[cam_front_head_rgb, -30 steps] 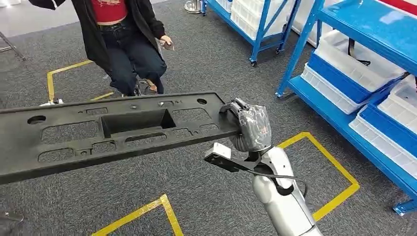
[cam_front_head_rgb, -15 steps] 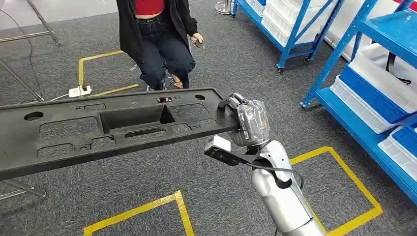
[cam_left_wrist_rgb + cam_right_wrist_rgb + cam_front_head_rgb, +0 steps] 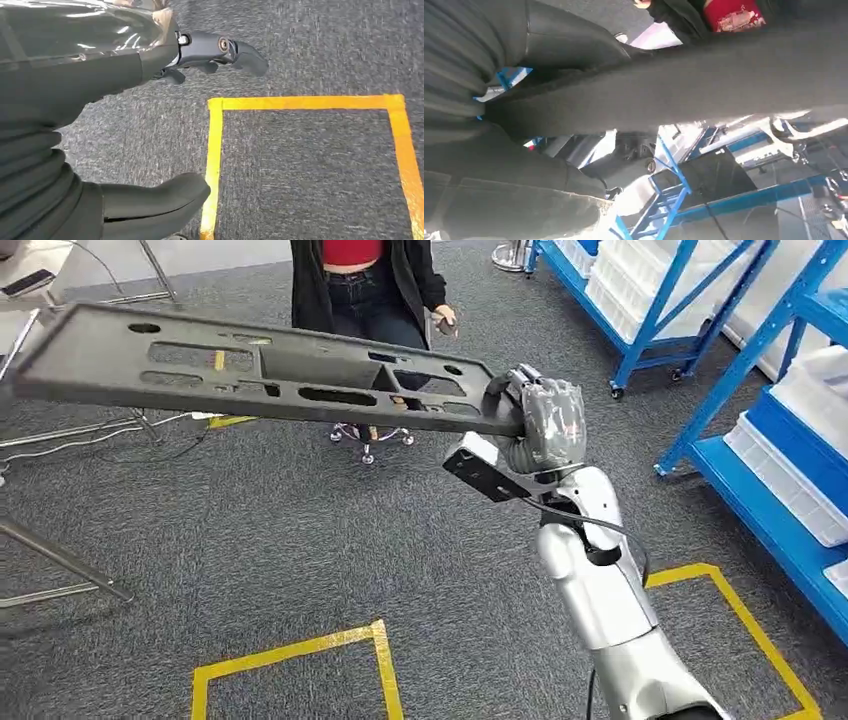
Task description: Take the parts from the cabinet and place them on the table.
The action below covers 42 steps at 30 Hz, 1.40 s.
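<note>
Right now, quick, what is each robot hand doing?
Left hand: open, fingers apart, holding nothing, hanging over the carpet.
Right hand: holding one end of the long black plastic part.

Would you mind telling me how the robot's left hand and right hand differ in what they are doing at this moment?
The right robot hand grips one end of the long black plastic panel, held out above the grey carpet; the left robot hand holds nothing. The right robot hand's fingers are wrapped over the panel's edge; the left robot hand's fingers and thumb are spread apart above a yellow floor marking. Both wear a grey ribbed cover.
</note>
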### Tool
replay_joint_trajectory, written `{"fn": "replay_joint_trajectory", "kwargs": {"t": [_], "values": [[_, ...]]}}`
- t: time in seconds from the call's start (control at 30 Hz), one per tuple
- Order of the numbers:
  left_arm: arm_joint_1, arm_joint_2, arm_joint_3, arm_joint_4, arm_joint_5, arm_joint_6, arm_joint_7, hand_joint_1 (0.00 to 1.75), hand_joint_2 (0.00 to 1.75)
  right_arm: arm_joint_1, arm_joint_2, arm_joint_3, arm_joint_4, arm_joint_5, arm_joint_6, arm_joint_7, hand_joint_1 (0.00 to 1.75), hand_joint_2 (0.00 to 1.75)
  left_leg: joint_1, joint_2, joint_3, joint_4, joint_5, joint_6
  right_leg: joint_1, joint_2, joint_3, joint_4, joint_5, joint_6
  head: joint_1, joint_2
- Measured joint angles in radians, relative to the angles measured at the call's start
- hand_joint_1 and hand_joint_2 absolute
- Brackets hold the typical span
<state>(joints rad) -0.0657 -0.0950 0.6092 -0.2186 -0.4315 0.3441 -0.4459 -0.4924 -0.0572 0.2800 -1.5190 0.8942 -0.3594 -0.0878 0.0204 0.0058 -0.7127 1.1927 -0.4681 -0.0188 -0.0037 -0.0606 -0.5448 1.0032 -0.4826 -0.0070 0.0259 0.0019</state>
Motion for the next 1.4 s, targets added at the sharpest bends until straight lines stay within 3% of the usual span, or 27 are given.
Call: {"fn": "replay_joint_trajectory", "kwargs": {"t": [0.03,0.07,0.1,0.13,0.23,0.27,0.3,0.33,0.4,0.43,0.47,0.5,0.57,0.73,0.77,0.8,0.83,0.87,0.93,1.0,1.03,1.1,1.13,1.17,1.3,1.37,1.4], "values": [[-0.004,0.0,-0.002,-0.001,-0.004,0.0,0.0,0.0,1.75,0.0,-0.008,-0.006,0.0,-0.002,-0.001,-0.003,1.75,1.75,-0.001,0.022,0.05,-0.089,0.035,0.004,0.001,-0.007,0.001,0.001,-0.002,0.0,0.0,0.0],[-0.007,0.0,-0.004,-0.002,-0.008,0.0,0.0,0.0,1.75,0.0,-0.011,-0.008,0.0,-0.002,-0.001,-0.004,1.75,1.75,-0.002,0.048,0.076,-0.134,0.045,0.009,0.003,-0.01,0.002,0.001,-0.003,0.003,0.0,0.0],[-0.01,0.0,-0.005,-0.002,-0.009,0.0,0.0,0.0,1.75,0.0,-0.014,-0.01,0.0,-0.003,-0.001,-0.004,1.75,1.75,-0.004,0.065,0.081,-0.149,0.035,0.009,0.005,-0.013,0.001,0.002,-0.004,0.003,0.0,0.0],[-0.016,0.0,-0.008,-0.003,-0.009,0.001,0.0,0.0,1.75,-0.001,-0.022,-0.014,0.0,-0.003,-0.002,-0.005,1.75,1.75,-0.017,0.071,0.095,-0.163,0.031,0.014,0.019,-0.018,-0.004,0.007,-0.007,0.009,-0.001,0.0],[-0.022,-0.002,-0.014,-0.003,-0.008,0.005,0.0,0.0,1.75,-0.007,-0.034,-0.021,0.008,-0.008,-0.001,-0.014,1.75,1.75,-0.022,0.039,0.083,-0.163,0.037,0.031,0.017,-0.046,-0.003,0.003,-0.005,0.015,0.002,0.0],[-0.023,-0.003,-0.014,-0.004,-0.008,0.006,0.0,0.0,1.75,-0.013,-0.037,-0.021,0.009,-0.012,0.0,-0.016,1.75,1.75,-0.014,0.029,0.094,-0.178,0.046,0.043,0.026,-0.05,-0.006,0.008,-0.014,0.023,0.002,0.0],[-0.023,-0.008,-0.014,-0.005,-0.008,0.009,0.0,0.0,1.75,-0.021,-0.042,-0.023,0.011,-0.015,0.0,-0.019,1.75,1.75,-0.013,0.022,0.096,-0.186,0.05,0.048,0.012,-0.008,-0.015,0.031,-0.028,0.027,0.003,0.0],[-0.028,-0.006,-0.014,-0.007,-0.008,0.011,0.0,0.0,1.75,-0.03,-0.047,-0.024,0.014,-0.018,0.001,-0.021,1.75,1.75,-0.01,0.013,0.094,-0.187,0.054,0.057,0.01,0.03,-0.046,0.095,-0.058,0.022,0.001,0.0],[-0.037,-0.007,-0.014,-0.009,-0.008,0.011,0.0,0.0,1.75,-0.035,-0.058,-0.024,0.021,-0.021,0.003,-0.023,1.75,1.75,-0.009,-0.012,0.089,-0.187,0.057,0.061,0.001,0.053,-0.124,0.256,-0.115,0.02,0.007,0.0],[-0.037,-0.01,-0.014,-0.009,-0.008,0.011,0.0,0.0,1.75,-0.035,-0.061,-0.024,0.025,-0.021,0.003,-0.023,1.75,1.75,-0.009,-0.025,0.088,-0.186,0.058,0.06,-0.004,0.056,-0.156,0.319,-0.13,0.027,0.007,0.0],[-0.036,-0.01,-0.014,-0.009,-0.007,0.011,0.0,0.0,1.75,-0.036,-0.062,-0.024,0.029,-0.022,0.004,-0.022,1.75,1.75,-0.008,-0.037,0.088,-0.186,0.06,0.058,-0.01,0.056,-0.164,0.331,-0.126,0.036,0.008,0.0],[-0.035,-0.011,-0.013,-0.009,-0.004,0.011,-0.002,0.0,1.75,-0.038,-0.064,-0.024,0.035,-0.029,0.006,-0.023,1.75,1.75,-0.006,-0.05,0.088,-0.185,0.061,0.055,-0.018,0.056,-0.149,0.292,-0.104,0.049,0.007,0.0],[-0.036,-0.011,-0.013,-0.01,0.002,0.011,-0.002,0.0,1.75,-0.056,-0.066,-0.021,0.044,-0.04,0.013,-0.027,1.75,1.75,0.004,-0.071,0.088,-0.181,0.062,0.044,-0.034,0.066,-0.071,0.129,-0.031,0.08,0.007,0.0],[-0.036,-0.011,-0.013,-0.01,0.002,0.011,-0.002,0.0,1.75,-0.058,-0.066,-0.021,0.046,-0.041,0.014,-0.028,1.75,1.75,0.004,-0.072,0.088,-0.18,0.062,0.043,-0.035,0.067,-0.066,0.118,-0.026,0.082,0.008,0.0],[-0.038,-0.003,-0.013,-0.012,0.003,0.011,-0.002,0.0,1.75,-0.078,-0.065,-0.018,0.056,-0.043,0.016,-0.03,1.75,1.75,-0.001,-0.085,0.076,-0.168,0.059,0.025,-0.053,0.127,-0.027,0.026,-0.01,0.099,0.01,0.0],[-0.04,-0.004,-0.013,-0.014,0.004,0.011,-0.002,0.0,1.75,-0.087,-0.065,-0.013,0.064,-0.044,0.018,-0.032,1.75,1.75,0.001,-0.1,0.065,-0.17,0.066,0.012,-0.039,0.116,-0.028,0.029,-0.006,0.075,0.007,0.0],[-0.031,-0.005,-0.013,-0.014,0.006,0.011,-0.002,0.0,1.75,-0.094,-0.062,-0.008,0.074,-0.045,0.019,-0.032,1.75,1.75,0.012,-0.122,0.057,-0.177,0.077,-0.001,-0.039,0.096,-0.03,0.03,0.001,0.057,0.006,0.0],[-0.031,-0.006,-0.013,-0.014,0.007,0.011,-0.002,0.0,1.75,-0.102,-0.061,-0.005,0.077,-0.044,0.021,-0.032,1.75,1.75,0.007,-0.042,0.031,-0.115,0.028,-0.001,-0.035,0.077,-0.031,0.028,0.006,0.042,0.001,0.0],[-0.036,-0.006,-0.012,-0.014,0.012,0.011,-0.002,0.0,1.75,-0.112,-0.06,-0.003,0.084,-0.048,0.022,-0.032,1.75,1.75,0.006,-0.017,-0.042,0.049,-0.054,0.001,-0.019,0.056,-0.032,0.028,0.005,0.027,0.0,0.0],[-0.036,-0.007,-0.009,-0.014,0.015,0.011,-0.002,0.0,1.75,-0.127,-0.053,0.002,0.098,-0.053,0.026,-0.032,1.75,1.75,0.005,-0.014,-0.086,0.148,-0.08,0.006,-0.008,0.037,-0.033,0.028,0.004,0.023,0.0,0.0],[-0.036,-0.007,-0.008,-0.014,0.017,0.011,-0.002,0.0,1.75,-0.137,-0.05,0.006,0.105,-0.053,0.028,-0.032,1.75,1.75,0.004,-0.014,-0.072,0.126,-0.062,0.011,-0.004,0.029,-0.033,0.028,0.003,0.022,0.0,0.0],[-0.038,-0.006,-0.003,-0.014,0.024,0.012,0.0,0.0,1.75,-0.164,-0.039,0.013,0.121,-0.056,0.032,-0.032,1.75,1.75,-0.007,0.0,0.013,-0.022,0.011,0.028,0.001,0.014,-0.03,0.028,0.002,0.017,0.0,0.0],[-0.041,-0.004,0.001,-0.014,0.024,0.012,0.002,0.0,1.75,-0.179,-0.034,0.016,0.129,-0.056,0.034,-0.032,1.75,1.75,-0.017,0.025,0.062,-0.107,0.042,0.041,0.002,0.008,-0.028,0.028,0.001,0.016,0.0,0.0],[-0.047,0.001,0.003,-0.016,0.024,0.012,0.005,0.0,1.75,-0.194,-0.03,0.019,0.137,-0.056,0.035,-0.033,1.75,1.75,-0.035,0.073,0.083,-0.147,0.026,0.053,0.01,-0.001,-0.031,0.029,0.0,0.017,0.001,0.0],[-0.052,0.002,0.008,-0.016,0.025,0.013,0.01,0.0,1.75,-0.218,-0.018,0.029,0.164,-0.059,0.036,-0.035,1.75,1.75,-0.039,0.032,0.081,-0.164,0.038,0.064,0.014,-0.038,-0.026,0.023,-0.001,0.022,0.0,0.0],[-0.054,0.0,0.01,-0.016,0.025,0.013,0.012,0.0,1.75,-0.228,-0.017,0.03,0.171,-0.059,0.036,-0.035,1.75,1.75,-0.025,0.016,0.091,-0.184,0.053,0.072,0.007,0.027,-0.052,0.072,-0.032,0.027,0.001,0.0],[-0.057,0.0,0.01,-0.016,0.025,0.013,0.012,0.0,1.75,-0.233,-0.017,0.03,0.175,-0.06,0.036,-0.035,1.75,1.75,-0.023,0.006,0.089,-0.184,0.055,0.075,0.002,0.045,-0.084,0.142,-0.062,0.024,0.003,0.0]]}}
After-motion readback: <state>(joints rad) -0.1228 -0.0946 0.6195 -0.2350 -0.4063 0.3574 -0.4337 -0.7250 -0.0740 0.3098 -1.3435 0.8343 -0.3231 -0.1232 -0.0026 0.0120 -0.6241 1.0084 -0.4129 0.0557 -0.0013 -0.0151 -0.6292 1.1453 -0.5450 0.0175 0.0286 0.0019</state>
